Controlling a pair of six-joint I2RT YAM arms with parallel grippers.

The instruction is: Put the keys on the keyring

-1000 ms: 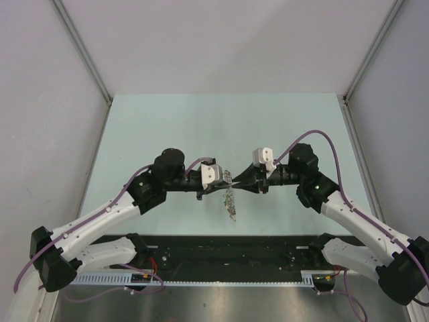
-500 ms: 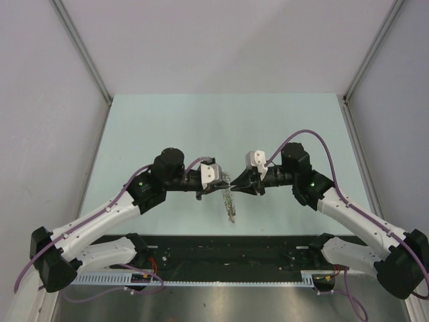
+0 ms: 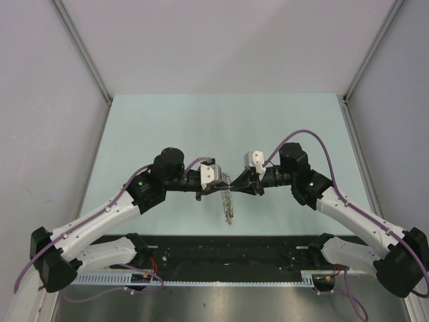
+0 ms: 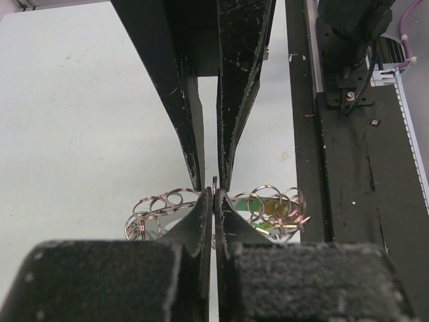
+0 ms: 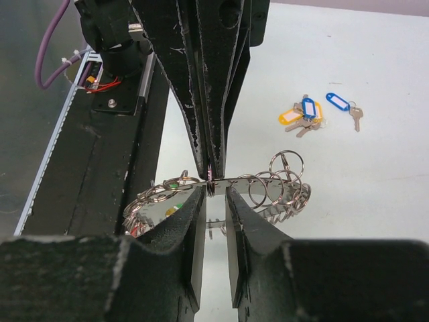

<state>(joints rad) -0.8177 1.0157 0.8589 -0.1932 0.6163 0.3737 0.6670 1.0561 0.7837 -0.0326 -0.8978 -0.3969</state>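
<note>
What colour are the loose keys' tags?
On the loose keys, two blue, two orange-yellow; best in right wrist view.

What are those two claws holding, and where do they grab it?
The left gripper pinches the keyring by its thin wire rim. The right gripper straddles the same spot, jaws slightly apart, apparently not gripping.
</note>
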